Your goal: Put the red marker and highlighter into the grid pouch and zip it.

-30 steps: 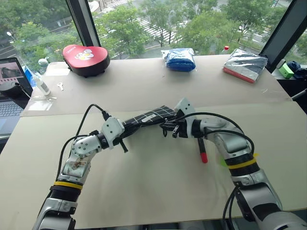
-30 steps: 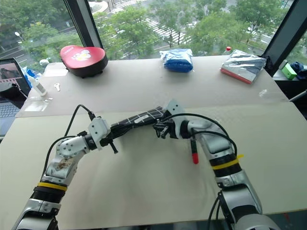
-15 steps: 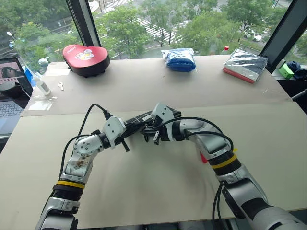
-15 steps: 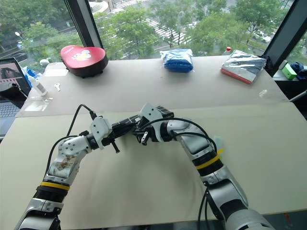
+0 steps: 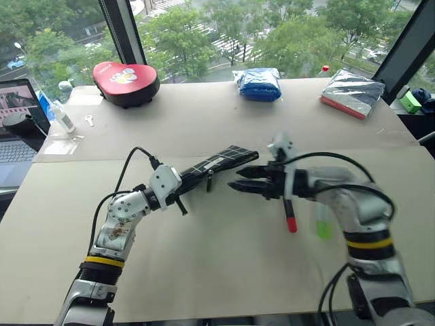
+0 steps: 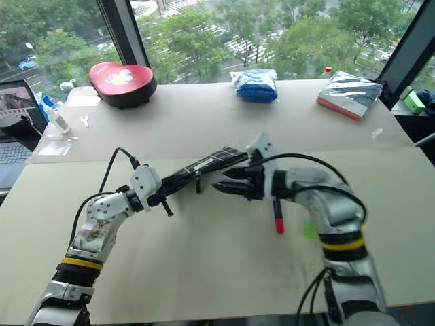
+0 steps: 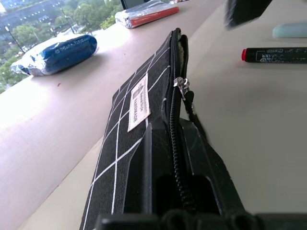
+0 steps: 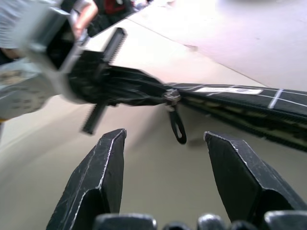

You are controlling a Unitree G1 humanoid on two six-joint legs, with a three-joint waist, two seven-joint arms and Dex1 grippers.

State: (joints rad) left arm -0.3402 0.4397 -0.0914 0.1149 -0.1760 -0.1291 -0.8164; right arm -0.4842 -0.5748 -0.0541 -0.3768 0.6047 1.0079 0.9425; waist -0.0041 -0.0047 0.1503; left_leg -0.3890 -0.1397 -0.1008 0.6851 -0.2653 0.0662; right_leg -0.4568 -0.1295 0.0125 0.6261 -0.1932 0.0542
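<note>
The grid pouch (image 5: pixel 221 165) is held off the table, level, and my left gripper (image 5: pixel 178 191) is shut on its near end. Its zipper slider with the black pull strap (image 8: pixel 177 127) sits close to that gripper, and the mouth gapes from there to the far end. My right gripper (image 5: pixel 234 185) hovers open just right of the strap, holding nothing. The red marker (image 5: pixel 290 214) lies on the table under my right forearm, red end toward me. Just right of it lies the green highlighter (image 5: pixel 323 221).
Along the far edge of the table lie a red heart-shaped case (image 5: pixel 124 75), a blue packet (image 5: pixel 259 83) and a silver packet (image 5: pixel 352 93). A laptop (image 5: pixel 15 109) and a small bottle (image 5: pixel 62 117) stand at the far left.
My right gripper slid left along the pouch, then let go of the zipper strap, opened and drew back to the right. The left arm held still.
</note>
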